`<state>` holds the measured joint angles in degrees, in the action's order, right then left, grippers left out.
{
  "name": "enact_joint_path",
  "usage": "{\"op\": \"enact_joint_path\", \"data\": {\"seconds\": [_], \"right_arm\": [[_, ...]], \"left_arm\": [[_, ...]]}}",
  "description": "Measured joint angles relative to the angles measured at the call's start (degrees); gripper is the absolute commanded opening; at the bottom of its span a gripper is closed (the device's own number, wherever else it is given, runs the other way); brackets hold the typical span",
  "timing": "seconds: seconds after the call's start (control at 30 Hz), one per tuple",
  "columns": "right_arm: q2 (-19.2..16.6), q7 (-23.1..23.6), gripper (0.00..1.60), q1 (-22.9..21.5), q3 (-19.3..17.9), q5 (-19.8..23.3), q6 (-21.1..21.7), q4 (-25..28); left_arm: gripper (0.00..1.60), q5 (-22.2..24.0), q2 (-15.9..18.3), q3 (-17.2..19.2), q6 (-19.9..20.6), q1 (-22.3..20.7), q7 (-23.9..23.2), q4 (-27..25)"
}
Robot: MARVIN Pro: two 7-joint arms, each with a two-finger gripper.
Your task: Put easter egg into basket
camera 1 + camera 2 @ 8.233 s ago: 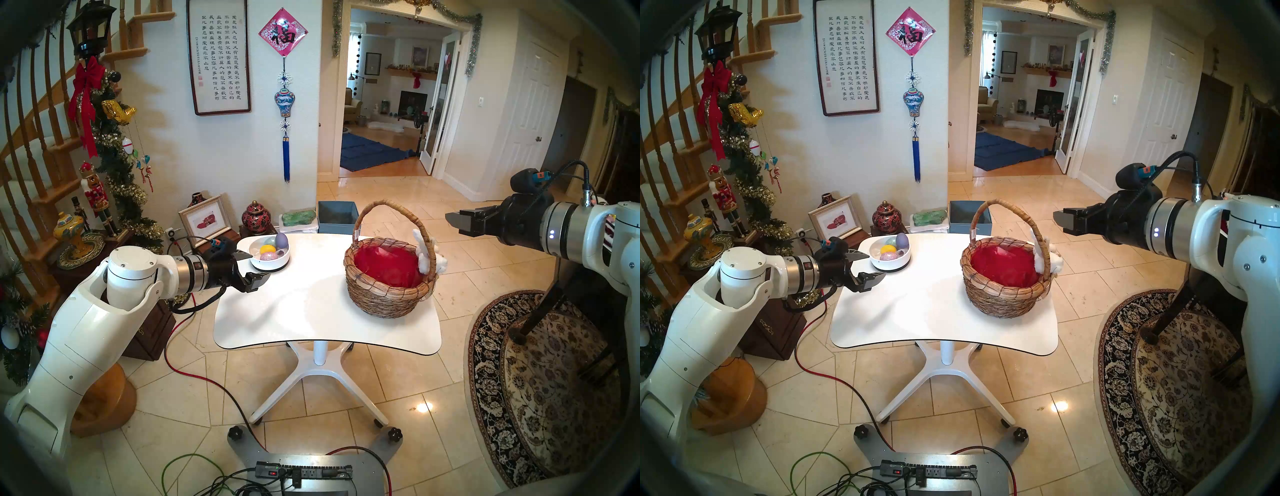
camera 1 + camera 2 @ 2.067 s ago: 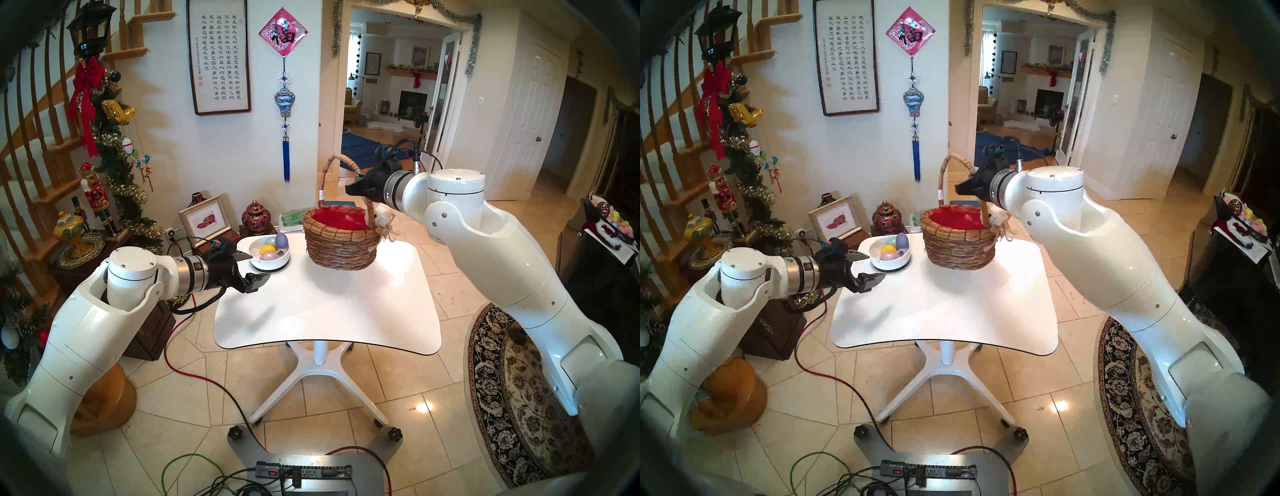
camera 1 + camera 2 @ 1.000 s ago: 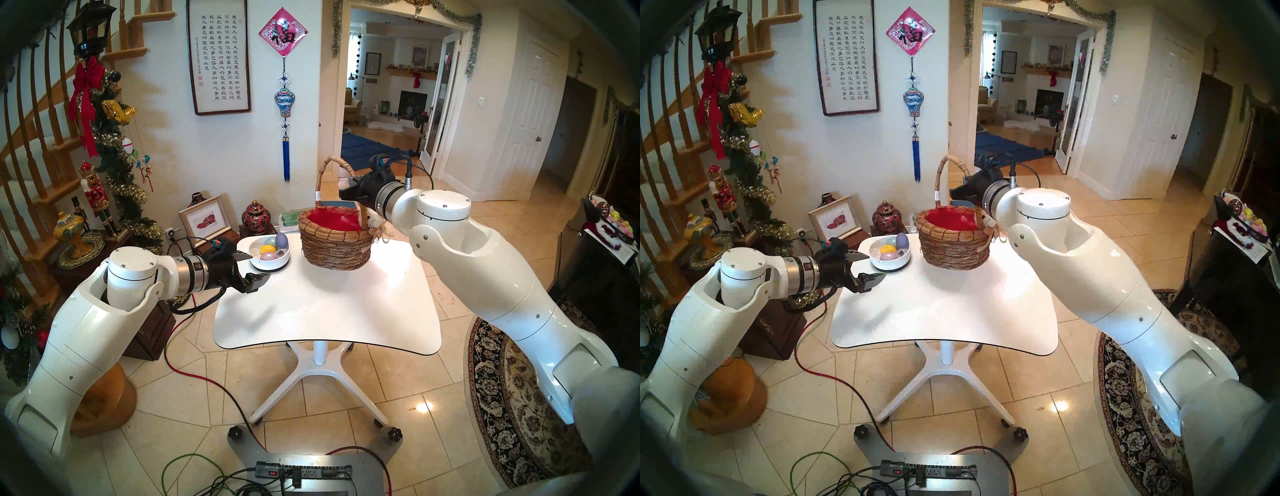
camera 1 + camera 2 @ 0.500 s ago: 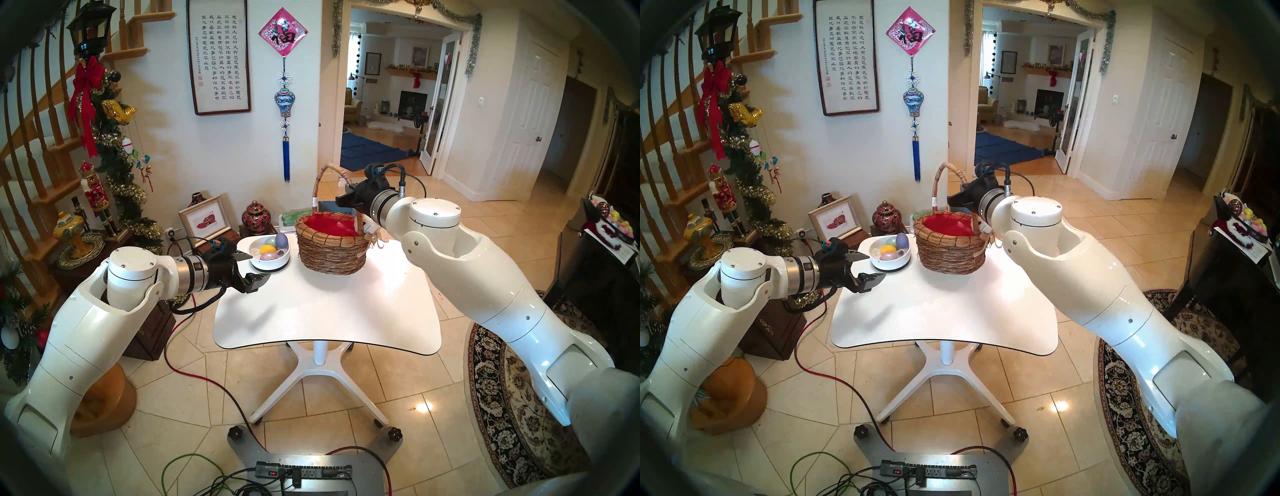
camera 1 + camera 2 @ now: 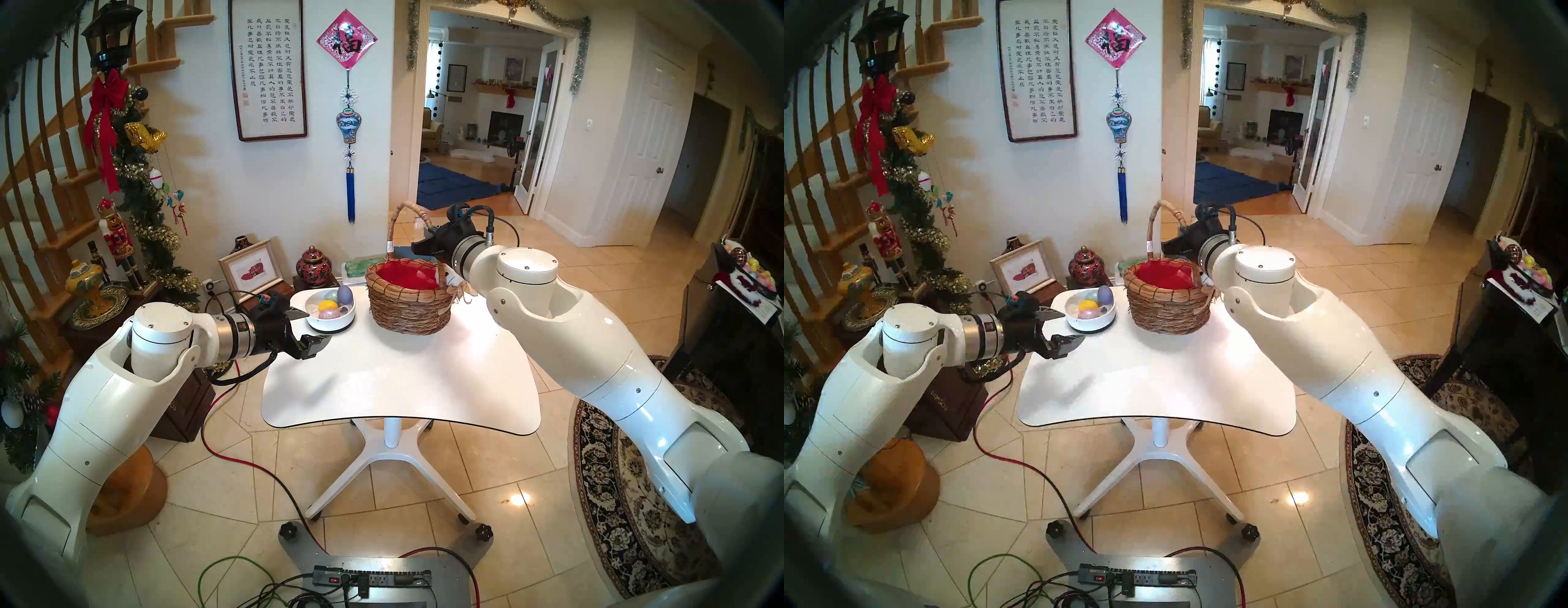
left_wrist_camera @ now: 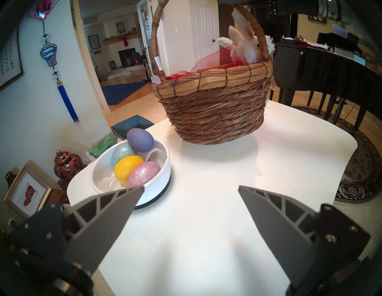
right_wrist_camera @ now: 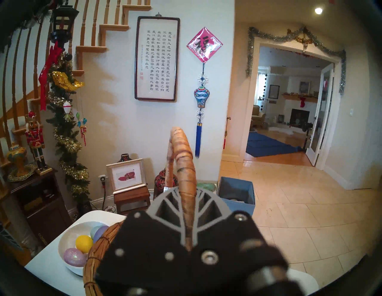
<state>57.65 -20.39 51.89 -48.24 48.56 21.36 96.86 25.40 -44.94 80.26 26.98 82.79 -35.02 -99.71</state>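
Note:
The wicker basket (image 5: 409, 308) with red lining and a white plush bunny (image 6: 246, 49) is at the back middle of the white table (image 5: 403, 382), right of a white bowl (image 5: 334, 325). I cannot tell whether its base touches the tabletop. My right gripper (image 5: 418, 248) is shut on the basket's arched handle (image 7: 186, 171). The bowl holds several easter eggs: purple (image 6: 140, 140), yellow (image 6: 128, 167), pink glitter (image 6: 144, 173) and teal glitter (image 6: 123, 152). My left gripper (image 5: 318, 327) hangs open and empty just in front of the bowl at the table's left edge.
A blue box (image 7: 236, 194) stands on the floor behind the table. Low wooden stands with a red jar (image 5: 314, 265) and a framed picture (image 5: 252, 269) crowd the back left. A dark piano (image 6: 330, 68) and a patterned rug (image 5: 636, 488) lie to the right.
My right gripper has carried the basket by its handle from the table's right side to beside the bowl, lowering it slightly in the last second. The left arm has not moved.

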Motion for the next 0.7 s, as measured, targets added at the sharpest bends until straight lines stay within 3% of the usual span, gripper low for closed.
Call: {"op": "enact_joint_path", "data": {"seconds": [0.7], "right_arm": [[1.1,-0.3,0.00,1.0,1.6,-2.0,-3.8,-1.1]], "left_arm": [[1.60,0.0,0.0,0.0,0.0,0.0,0.0,0.0]]}}
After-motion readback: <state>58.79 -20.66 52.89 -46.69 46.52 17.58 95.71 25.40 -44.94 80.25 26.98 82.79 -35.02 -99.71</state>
